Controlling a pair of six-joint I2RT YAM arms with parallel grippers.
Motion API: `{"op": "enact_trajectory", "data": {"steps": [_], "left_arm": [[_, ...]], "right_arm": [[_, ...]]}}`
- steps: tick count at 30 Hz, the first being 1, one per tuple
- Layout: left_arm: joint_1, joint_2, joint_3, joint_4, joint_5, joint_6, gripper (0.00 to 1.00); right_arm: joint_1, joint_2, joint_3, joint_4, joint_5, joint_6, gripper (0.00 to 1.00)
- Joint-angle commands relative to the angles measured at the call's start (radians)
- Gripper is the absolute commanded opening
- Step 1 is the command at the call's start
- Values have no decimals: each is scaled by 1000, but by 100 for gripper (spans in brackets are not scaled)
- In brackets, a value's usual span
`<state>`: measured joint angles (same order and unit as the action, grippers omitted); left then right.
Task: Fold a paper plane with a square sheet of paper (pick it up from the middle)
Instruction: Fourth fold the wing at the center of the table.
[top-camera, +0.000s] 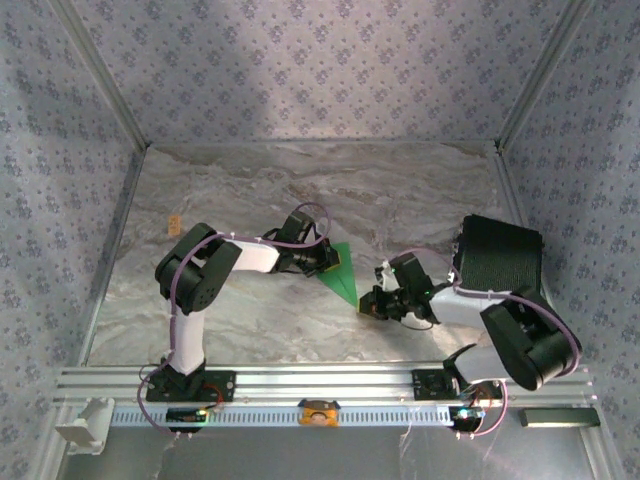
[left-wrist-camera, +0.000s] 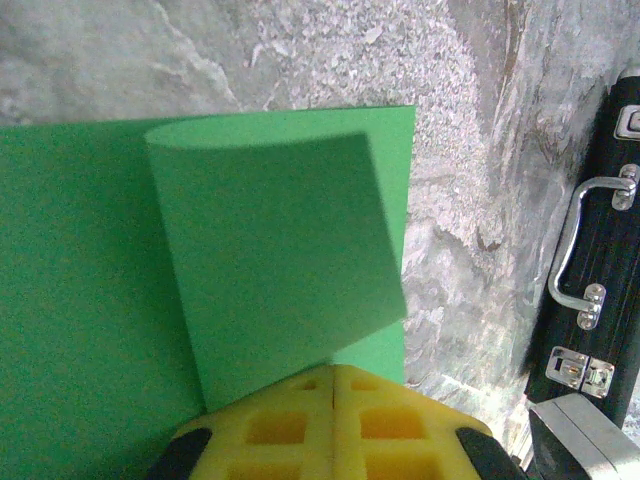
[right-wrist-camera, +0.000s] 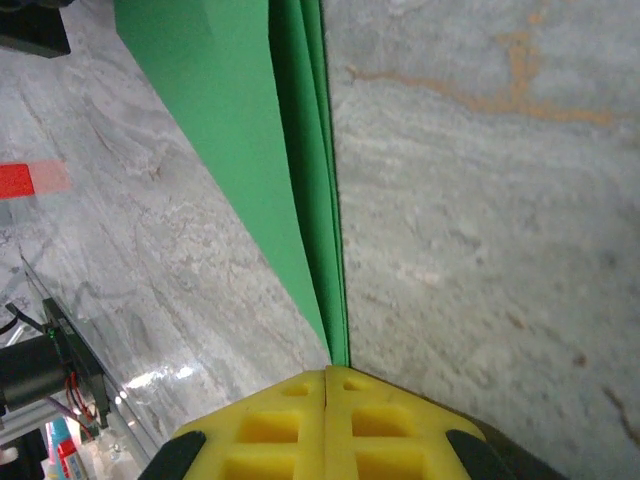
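1. Thin, bright green paper (top-camera: 343, 272), partly folded, lies mid-surface between the two arms. From above it reads as a narrow triangle with its point toward the near right.
2. Surface (top-camera: 300, 190) is grey marble-pattern, with patterned fabric walls around it.
3. Left claw (top-camera: 328, 262) sits at the top left edge of the green paper.
4. Left wrist view: the yellow grid pads of the left claw (left-wrist-camera: 333, 385) are pressed together with no gap. One flap of the green paper (left-wrist-camera: 80, 300) is curled up off the flat layer, and its lower edge runs into the pad seam. It looks pinched there. The rest lies flat on the surface.
5. Right claw (top-camera: 372, 303) is at the paper's near pointed end.
6. Right wrist view: the pads of the right claw (right-wrist-camera: 328, 385) are also fully together. The stacked folded layers of green paper (right-wrist-camera: 230, 120) narrow to a tip that meets the seam, so it appears gripped at the tip. How deep the tip goes in, cannot tell.
7. Black hard case with metal handle and latches (top-camera: 500, 255) sits on the right side of the surface, beside the right arm. It is also at the right edge of the left wrist view (left-wrist-camera: 620, 250), apart from the paper.
8. Small red block (right-wrist-camera: 18, 180), blurred, is on the surface well left of the paper in the right wrist view.
9. Small orange item (top-camera: 173, 222) is far left on the surface, apart from everything.
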<state>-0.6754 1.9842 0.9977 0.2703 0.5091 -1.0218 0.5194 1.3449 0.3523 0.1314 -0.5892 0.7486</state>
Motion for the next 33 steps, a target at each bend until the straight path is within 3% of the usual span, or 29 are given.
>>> {"op": "enact_trajectory", "data": {"steps": [1, 4, 9, 20, 24, 33], "left_arm": [[5, 36, -41, -75, -51, 11, 0], [4, 37, -40, -73, -52, 11, 0], [1, 45, -36, -65, -47, 8, 0], [0, 47, -36, -64, -49, 8, 0], [1, 50, -36, -62, -45, 6, 0], [1, 43, -33, -71, -50, 12, 0]], "right_arm": [[-4, -81, 50, -83, -5, 20, 2], [-8, -62, 142, -132, 9, -19, 2], [-7, 127, 277, -101, -6, -36, 2], [-2, 318, 388, -74, -5, -26, 2], [-10, 333, 370, -108, 36, -38, 1], [-21, 358, 227, -6, 32, 5, 1]]}}
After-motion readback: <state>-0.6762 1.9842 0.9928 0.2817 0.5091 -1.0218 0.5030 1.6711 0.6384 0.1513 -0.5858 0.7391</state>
